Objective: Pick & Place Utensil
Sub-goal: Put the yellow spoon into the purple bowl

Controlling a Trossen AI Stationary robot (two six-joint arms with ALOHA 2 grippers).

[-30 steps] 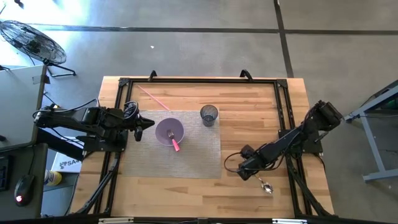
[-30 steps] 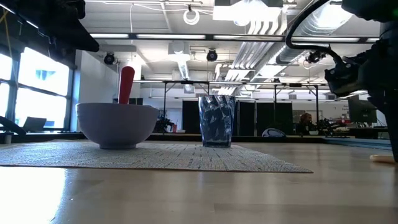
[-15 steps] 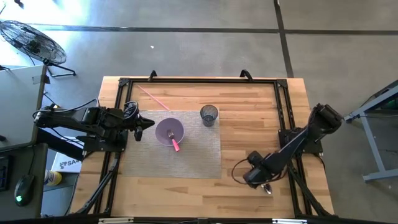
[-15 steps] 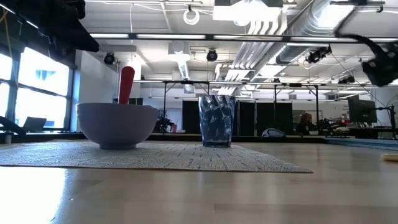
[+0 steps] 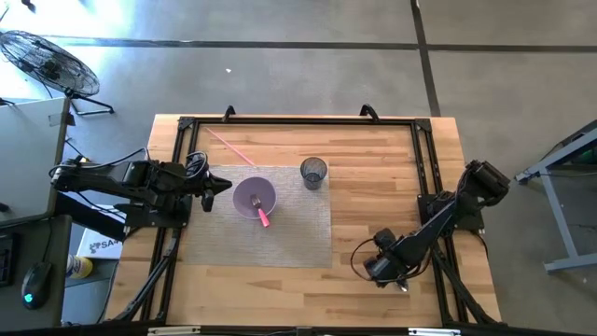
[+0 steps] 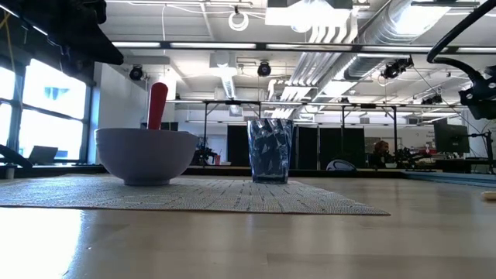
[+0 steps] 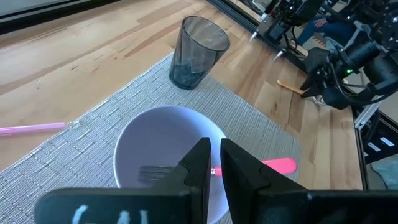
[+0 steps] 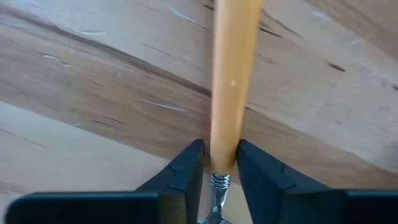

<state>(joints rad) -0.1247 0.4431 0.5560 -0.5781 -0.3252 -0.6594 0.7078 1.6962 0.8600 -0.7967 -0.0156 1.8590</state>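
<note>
On the table's right, right end effector point(image 8: 217, 163) around spoon handle point(image 8: 230, 74), no writing legible

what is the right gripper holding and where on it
The right gripper pinches the spoon at the low end of its wooden handle, by the metal neck.

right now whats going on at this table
The right gripper is down at the table's front right corner, its fingers either side of a wooden-handled spoon that lies on the bare wood. It has not been lifted yet. The left gripper waits to the left of the purple bowl on the grey placemat, fingers nearly together and holding nothing. A pink-handled fork already rests in that bowl, and a dark clear cup stands on the mat's far corner.
</note>
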